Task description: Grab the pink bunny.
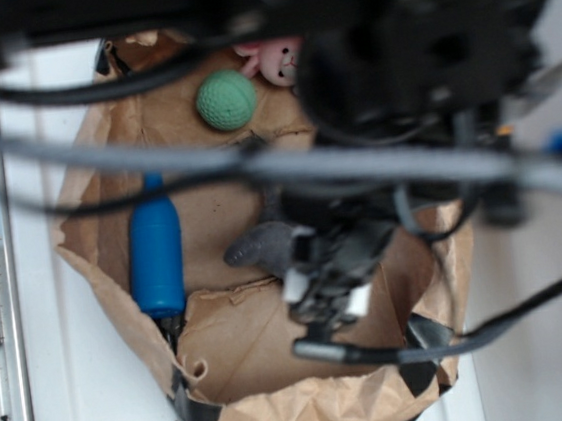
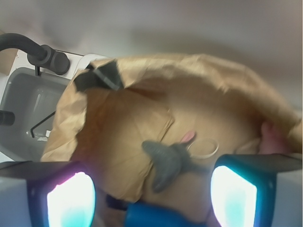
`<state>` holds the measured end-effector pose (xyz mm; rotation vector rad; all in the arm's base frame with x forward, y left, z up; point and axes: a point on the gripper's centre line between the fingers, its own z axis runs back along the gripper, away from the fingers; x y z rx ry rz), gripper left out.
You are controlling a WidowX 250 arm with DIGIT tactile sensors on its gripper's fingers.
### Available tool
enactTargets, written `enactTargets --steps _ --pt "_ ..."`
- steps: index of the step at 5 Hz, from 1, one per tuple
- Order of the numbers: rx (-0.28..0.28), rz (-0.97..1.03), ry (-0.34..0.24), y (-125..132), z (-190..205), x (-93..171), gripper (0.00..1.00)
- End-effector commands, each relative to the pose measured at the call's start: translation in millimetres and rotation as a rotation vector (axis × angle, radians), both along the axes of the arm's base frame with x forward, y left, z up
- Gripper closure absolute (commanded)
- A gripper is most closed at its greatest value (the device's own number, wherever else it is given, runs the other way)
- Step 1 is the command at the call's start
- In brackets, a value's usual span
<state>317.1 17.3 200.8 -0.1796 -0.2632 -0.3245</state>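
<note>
The pincer [image 2: 151,189] hangs open and empty over the brown paper [image 2: 137,127], its two glowing fingers [image 2: 71,201] spread wide at the bottom corners of the wrist view. Between them lies the grey plush animal [image 2: 165,163], a bit of pink showing at its ear, with the blue tool [image 2: 156,215] poking in at the bottom edge. In the exterior view the blurred black arm and cables cover much of the frame; the grey plush sits near the centre, the blue tool to its left. The green ball [image 1: 226,101] rests near the top, and the pink bunny [image 1: 273,60] lies just right of it at the paper's upper edge, half hidden by the arm.
</note>
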Motion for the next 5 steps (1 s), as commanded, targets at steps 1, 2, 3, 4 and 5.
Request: enactTargets --steps 1,2,3,4,5 --pt "0.008 0.008 -0.058 -3.9 22.9 1.5 0.0" --pt "0.008 0.008 -0.058 -3.9 22.9 1.5 0.0" --pt "0.091 0.018 -0.075 -13.6 -27.4 -1.2 0.0" --pt "0.163 -0.014 -0.05 -16.8 -78.3 -8.1 0.0" --pt "0.199 0.008 -0.031 -5.7 -110.6 -1.9 0.0"
